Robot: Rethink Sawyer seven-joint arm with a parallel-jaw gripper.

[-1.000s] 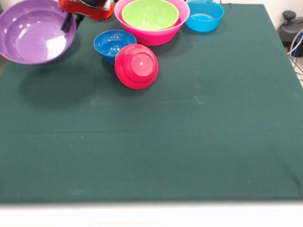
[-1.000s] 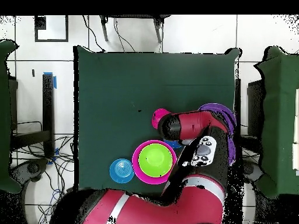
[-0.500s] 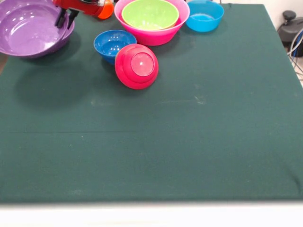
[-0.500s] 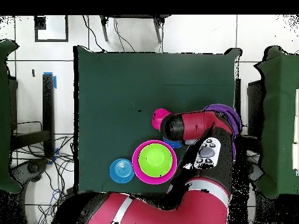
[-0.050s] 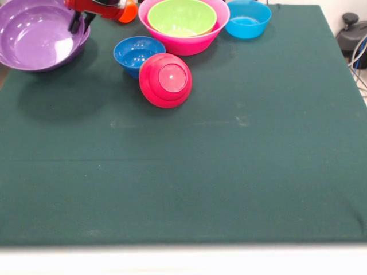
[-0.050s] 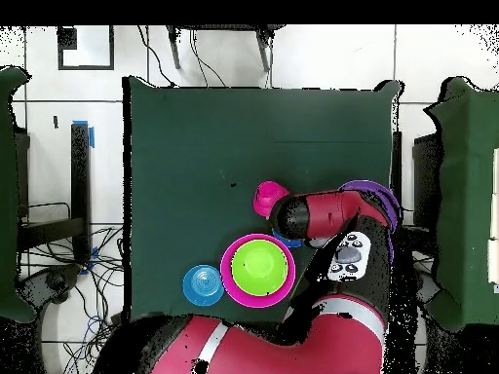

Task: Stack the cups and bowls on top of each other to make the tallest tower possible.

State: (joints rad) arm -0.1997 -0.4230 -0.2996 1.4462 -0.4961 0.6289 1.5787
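Note:
A wide purple bowl [image 5: 34,40] hangs tilted above the table's far left corner and casts a shadow on the cloth below it. My gripper [image 5: 80,24] is shut on its right rim, one finger inside and one outside. In the overhead view the purple bowl [image 6: 378,193] peeks out from under the arm. A lime green bowl [image 5: 182,16] sits nested in the big pink bowl [image 5: 186,43]. The small dark blue bowl [image 5: 135,51] stands upright, and the small crimson bowl [image 5: 166,80] lies tipped against it, base toward the camera. The light blue bowl [image 5: 248,20] stands at the far edge.
An orange rounded thing [image 5: 128,10] shows beside the arm at the far edge; I cannot tell what it is. The green cloth [image 5: 218,172] covers the table. Overhead, the arm [image 6: 331,209] covers the dark blue bowl; table stands and cables ring the table.
The purple bowl, held in my gripper, has shifted toward the far left corner. It went from steeply tipped toward the camera to flatter. The other bowls have not moved.

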